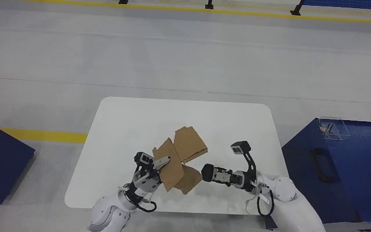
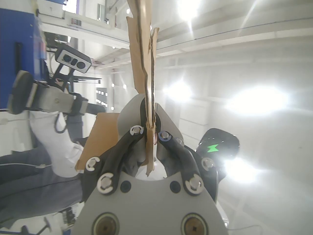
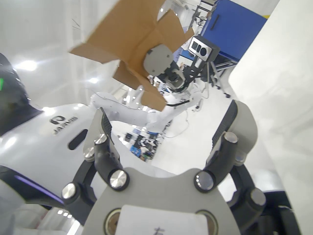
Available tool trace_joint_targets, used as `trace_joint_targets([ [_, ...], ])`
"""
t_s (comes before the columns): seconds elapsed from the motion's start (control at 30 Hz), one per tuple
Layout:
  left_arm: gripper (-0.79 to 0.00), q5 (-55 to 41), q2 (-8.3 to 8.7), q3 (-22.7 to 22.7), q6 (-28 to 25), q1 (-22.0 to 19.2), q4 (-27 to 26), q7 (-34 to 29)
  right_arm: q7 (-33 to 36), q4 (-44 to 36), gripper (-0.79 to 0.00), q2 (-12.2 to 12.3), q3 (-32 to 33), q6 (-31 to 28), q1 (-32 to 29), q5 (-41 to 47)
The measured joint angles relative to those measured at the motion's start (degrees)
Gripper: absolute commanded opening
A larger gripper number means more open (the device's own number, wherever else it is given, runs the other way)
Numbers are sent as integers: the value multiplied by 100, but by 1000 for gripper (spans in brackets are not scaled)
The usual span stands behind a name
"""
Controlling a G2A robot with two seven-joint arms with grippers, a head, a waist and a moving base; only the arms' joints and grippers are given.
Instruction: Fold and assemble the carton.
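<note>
A brown cardboard carton (image 1: pixel 181 158), flattened with its flaps spread, is held up over the near middle of the white table (image 1: pixel 116 124). My left gripper (image 1: pixel 163 168) is shut on the carton's near edge; the left wrist view shows the carton (image 2: pixel 144 57) edge-on, pinched between the grey fingers (image 2: pixel 130 117). My right gripper (image 1: pixel 205 172) stands open just right of the carton, holding nothing. In the right wrist view its two ribbed fingers (image 3: pixel 223 128) are spread wide and the carton (image 3: pixel 137 32) hangs farther off with the left gripper (image 3: pixel 157 62) clamped on it.
A blue cabinet (image 1: pixel 330 168) with a clear plastic holder on top stands right of the table. Another blue block (image 1: pixel 11 162) sits at the left. The far half of the table is bare white surface. A yellow floor line (image 1: pixel 46 136) runs past the table's left side.
</note>
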Motion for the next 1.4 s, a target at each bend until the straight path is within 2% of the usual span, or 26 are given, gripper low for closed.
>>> trace_joint_targets([
  [0.07,-785,-193,-59,242,106,-93,125,88,-194,-142,0,-17,-58,-305,-83,-246],
  [0.17,-785,-472,-120,469,354,-242,314,216,-265,-256,0,-30,-122,-535,-170,-69],
  [0.33,-785,-515,-170,568,547,-416,547,431,-170,-312,0,-16,-149,-570,-197,66],
  [0.37,-785,-506,-177,577,544,-427,574,429,-167,-302,-71,-10,-140,-551,-194,26],
  [0.4,-785,-501,-183,586,542,-430,587,422,-167,-292,-354,-8,-147,-517,-193,-3],
  [0.47,-785,-481,-194,601,533,-430,598,397,-143,-260,-779,-10,-210,-379,-173,29],
  [0.77,-785,-463,-225,565,522,-412,678,387,-518,-32,-785,-66,-462,-23,-13,-146],
  [0.8,-643,-449,-227,561,525,-413,694,384,-524,-23,-785,-68,-476,-1,0,-160],
  [0.83,-28,-437,-229,557,526,-413,707,384,-524,-17,-785,-70,-488,33,10,-169],
  [0.87,0,-430,-232,548,526,-412,719,389,-520,-16,-785,-69,-494,74,24,-178],
  [1.13,0,-284,-219,256,294,-425,896,424,-609,-47,-785,-12,-240,325,-36,-331],
  [1.4,0,-262,-241,78,239,-643,1638,461,-431,-11,-785,71,100,624,-236,-54],
])
